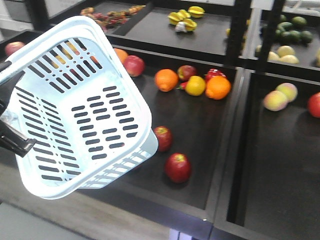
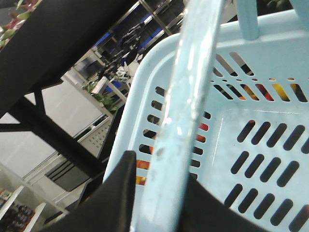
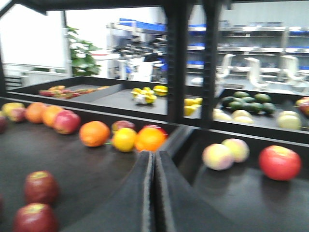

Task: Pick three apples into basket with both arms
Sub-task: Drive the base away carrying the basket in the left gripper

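Pale basket handle in L tool.

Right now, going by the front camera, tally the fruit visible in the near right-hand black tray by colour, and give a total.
Pale yellow-pink round fruits: 2
Bright red round fruit, cut by the frame edge: 1
Total: 3

Front view: high, tilted down over basket and fruit trays. Left wrist: pressed close against its handle. Right wrist: low, level across fruit trays, sharing oranges with front.
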Tool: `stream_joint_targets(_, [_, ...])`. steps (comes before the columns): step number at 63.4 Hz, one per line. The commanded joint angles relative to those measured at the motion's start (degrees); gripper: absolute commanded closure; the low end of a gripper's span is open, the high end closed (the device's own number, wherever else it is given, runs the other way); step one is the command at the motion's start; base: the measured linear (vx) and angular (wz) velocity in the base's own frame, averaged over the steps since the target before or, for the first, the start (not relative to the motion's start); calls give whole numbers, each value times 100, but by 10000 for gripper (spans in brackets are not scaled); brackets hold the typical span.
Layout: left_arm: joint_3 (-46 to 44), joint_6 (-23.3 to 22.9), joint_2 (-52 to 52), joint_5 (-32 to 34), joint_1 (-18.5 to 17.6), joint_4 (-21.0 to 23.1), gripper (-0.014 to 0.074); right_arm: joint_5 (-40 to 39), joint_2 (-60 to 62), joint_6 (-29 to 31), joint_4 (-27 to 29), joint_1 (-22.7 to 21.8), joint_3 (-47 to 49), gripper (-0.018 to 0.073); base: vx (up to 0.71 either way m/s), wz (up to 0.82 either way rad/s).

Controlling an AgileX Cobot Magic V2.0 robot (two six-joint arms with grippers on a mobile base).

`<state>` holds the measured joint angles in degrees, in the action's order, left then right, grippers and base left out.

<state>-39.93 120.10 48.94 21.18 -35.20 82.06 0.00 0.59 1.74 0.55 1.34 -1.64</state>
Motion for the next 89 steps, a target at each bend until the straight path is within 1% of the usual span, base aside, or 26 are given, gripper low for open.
stream_joint_targets(1, [-171,-42,-82,110,-11,-156,604,-409,64,27,-55,5,-84,568,-13,49])
stream_joint_targets(48, [-171,-42,-82,110,-11,-156,604,-409,64,27,-55,5,-84,568,-14,53])
stream_joint_targets(89, [-171,-42,-82,110,-11,-156,604,-409,64,27,-55,5,-84,568,-10,45])
